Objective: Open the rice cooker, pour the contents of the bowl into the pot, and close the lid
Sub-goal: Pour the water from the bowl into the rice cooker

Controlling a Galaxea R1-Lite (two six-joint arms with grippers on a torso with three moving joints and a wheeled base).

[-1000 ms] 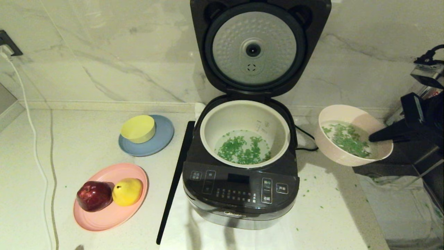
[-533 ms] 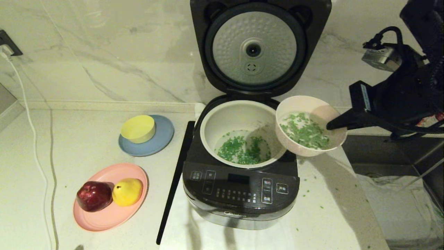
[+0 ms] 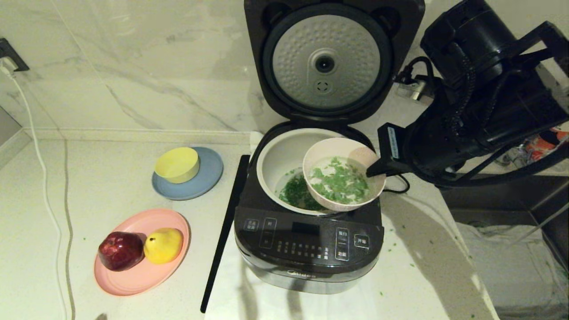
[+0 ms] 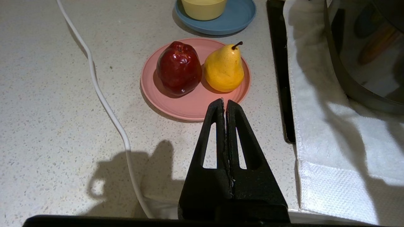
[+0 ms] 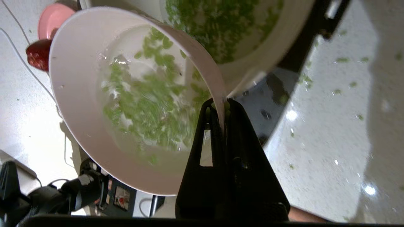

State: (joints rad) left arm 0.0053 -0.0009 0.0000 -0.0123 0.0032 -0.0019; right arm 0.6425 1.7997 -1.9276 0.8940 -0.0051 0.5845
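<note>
**A:** Where have you got the bowl?

**Me:** My right claw (image 3: 372, 170) is clenched on the rim of the bowl (image 3: 342, 180), one finger inside the wall and one outside. The bowl hangs over the right half of the pot (image 3: 284, 153), above its rim and not touching it. The contents (image 3: 338, 180), green bits in a little water, are in the bowl, and some green already lies in the pot's bottom.

**A:** And the cooker?

**Me:** The rice cooker (image 3: 309, 240) sits on the counter (image 3: 133, 178) with the lid (image 3: 326, 62) standing upright on its hinge, so nothing blocks me from above.

**A:** How would you pour well?

**Me:** I'd say tip it slowly toward the pot's middle, keeping the low lip inside the pot's rim. A thin pinch on one edge could slip, and there are already green specks strewn on the counter at the right.

**A:** How's the arm set?

**Me:** It reaches in from the right, fingers pointing mostly down at the bowl's right edge. My left claw (image 4: 224, 107) is pressed together and empty, parked well above the counter near the pink plate (image 4: 189, 107).
</note>
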